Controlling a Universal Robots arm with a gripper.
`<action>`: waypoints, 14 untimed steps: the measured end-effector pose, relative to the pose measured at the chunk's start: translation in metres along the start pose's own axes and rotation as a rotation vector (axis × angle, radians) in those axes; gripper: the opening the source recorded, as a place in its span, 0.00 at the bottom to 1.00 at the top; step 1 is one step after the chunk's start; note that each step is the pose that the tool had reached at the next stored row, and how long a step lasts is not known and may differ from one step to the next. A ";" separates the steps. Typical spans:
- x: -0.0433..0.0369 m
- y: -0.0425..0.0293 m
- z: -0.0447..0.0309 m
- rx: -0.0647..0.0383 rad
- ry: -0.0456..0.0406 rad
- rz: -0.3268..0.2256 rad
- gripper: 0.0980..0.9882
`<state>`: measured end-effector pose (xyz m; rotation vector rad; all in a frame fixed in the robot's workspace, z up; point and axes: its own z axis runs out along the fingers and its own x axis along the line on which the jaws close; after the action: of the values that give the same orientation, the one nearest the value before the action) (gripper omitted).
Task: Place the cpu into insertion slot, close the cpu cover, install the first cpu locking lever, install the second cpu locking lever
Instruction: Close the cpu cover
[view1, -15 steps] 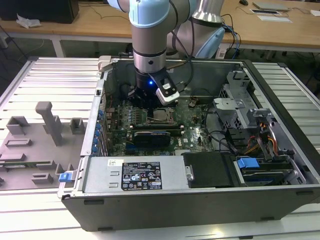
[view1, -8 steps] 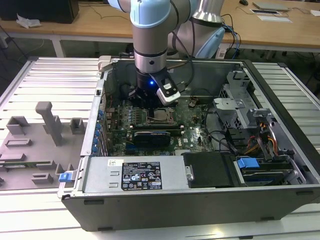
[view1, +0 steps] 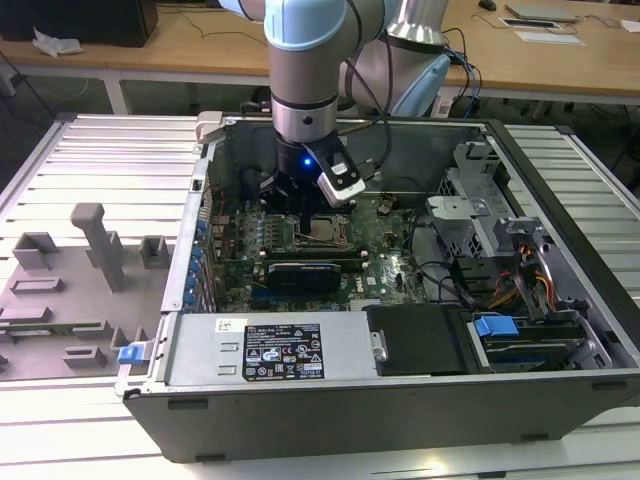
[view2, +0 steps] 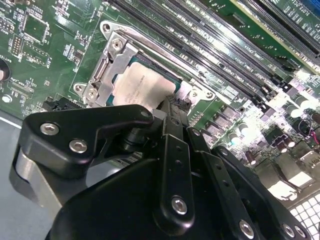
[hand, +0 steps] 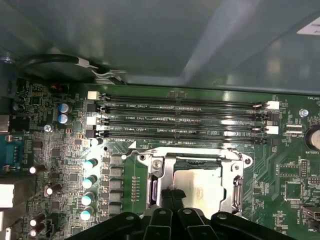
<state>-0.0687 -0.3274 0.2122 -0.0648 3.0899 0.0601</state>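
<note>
The cpu (view2: 141, 86) (hand: 202, 184) lies flat in the insertion slot (view1: 322, 232), its pale silver top facing up. The cpu cover (hand: 156, 182) (view2: 102, 75) lies down around it as a silver frame, and the chip shows through its window. My gripper (view2: 172, 109) (hand: 172, 194) is shut, with nothing between its fingers. Its tips are together at the edge of the chip and frame. In the exterior view the gripper (view1: 303, 210) hangs just above the socket's left side. I can make out a locking lever along the frame.
Long black memory slots (hand: 180, 120) run beside the socket. A black expansion card (view1: 305, 268) lies nearer the case front. Capacitors (hand: 90, 180) stand along one side of the socket. The open case walls (view1: 190, 270), drive bays (view1: 510, 300) and cables surround the board.
</note>
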 end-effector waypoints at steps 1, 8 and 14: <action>0.0001 0.0000 0.0000 -0.003 0.0000 -0.002 0.01; 0.0040 0.0002 0.0015 -0.039 -0.0017 -0.020 0.01; 0.0055 0.0011 0.0063 -0.049 -0.0009 -0.042 0.01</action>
<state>-0.0739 -0.3263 0.2057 -0.1308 3.0848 0.1348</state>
